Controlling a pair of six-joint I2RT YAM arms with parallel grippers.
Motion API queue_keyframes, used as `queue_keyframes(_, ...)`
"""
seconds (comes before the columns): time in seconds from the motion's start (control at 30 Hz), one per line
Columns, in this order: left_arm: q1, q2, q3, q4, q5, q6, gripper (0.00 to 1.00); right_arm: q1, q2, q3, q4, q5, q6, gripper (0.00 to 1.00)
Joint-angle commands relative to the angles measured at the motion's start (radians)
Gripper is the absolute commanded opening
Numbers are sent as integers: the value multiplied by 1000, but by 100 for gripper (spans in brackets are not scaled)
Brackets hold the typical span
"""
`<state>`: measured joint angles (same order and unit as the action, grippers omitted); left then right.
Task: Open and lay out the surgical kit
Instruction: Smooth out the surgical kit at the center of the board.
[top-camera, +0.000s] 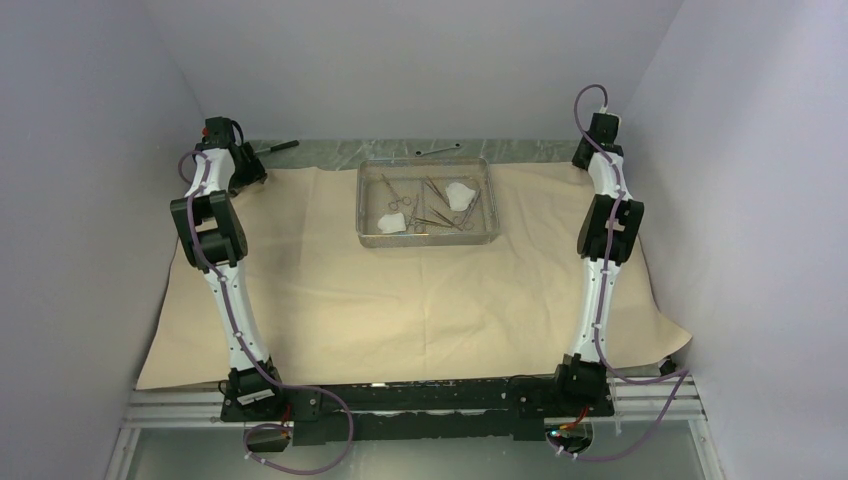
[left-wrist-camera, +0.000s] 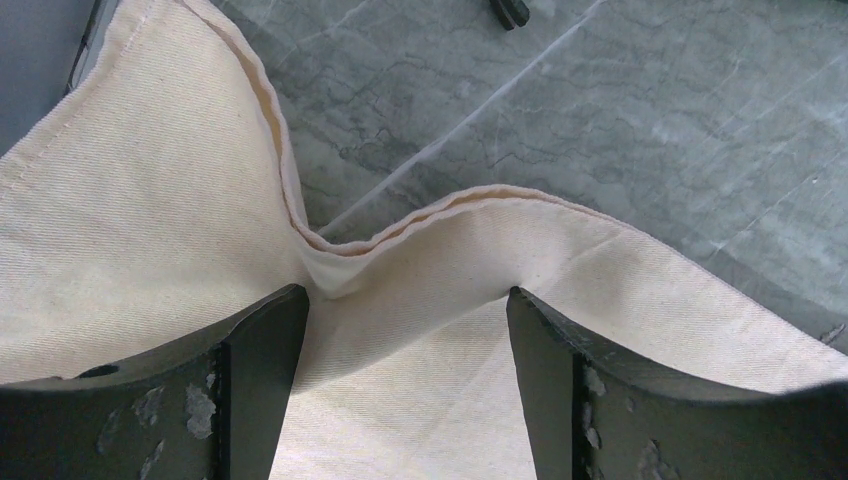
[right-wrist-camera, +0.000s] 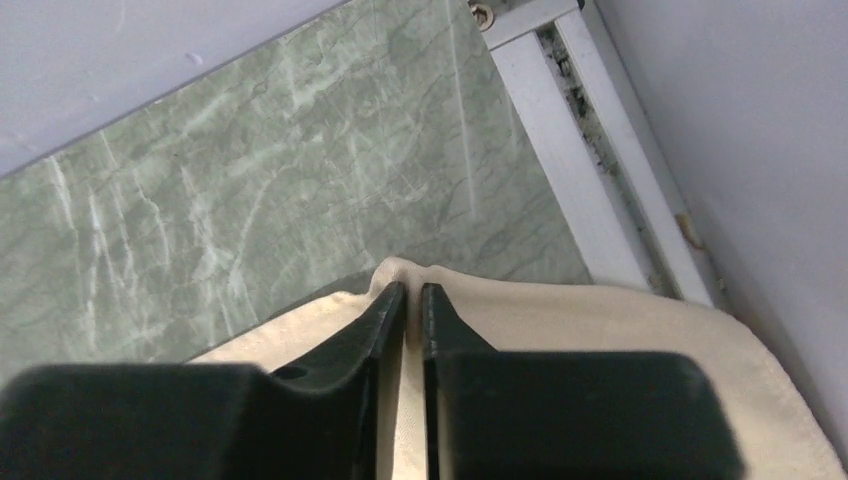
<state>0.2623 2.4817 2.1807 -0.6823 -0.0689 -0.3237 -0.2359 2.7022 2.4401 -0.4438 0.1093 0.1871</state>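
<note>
Tan wrap sheet lies spread across the green marble surface. The left fingers stand apart astride its far-left corner; the mesh tray sits mid-back on it; the right fingers pinch its far-right corner.

L arm reaches fwd from its base at near-left. Elbow is humped up abt midway and the wrist drops at far-left. L gripper points down, jaws wide apart. Its fingers are dark w/ chipped paint and clamp nothing. R arm reaches fwd on the right side, nearly straight, wrist at far-right. R gripper is tipped down. Its fingers are almost together w/ a thin slit btwn them, tips pinching the edge of the wrap sheet. Arms are well apart, roughly mirrored.
</note>
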Motion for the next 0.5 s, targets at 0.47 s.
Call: queue_keyframes(0.47, -9, 17, -10, -85, 48, -3, 79, 36, -322, -265, 203, 169, 13, 0)
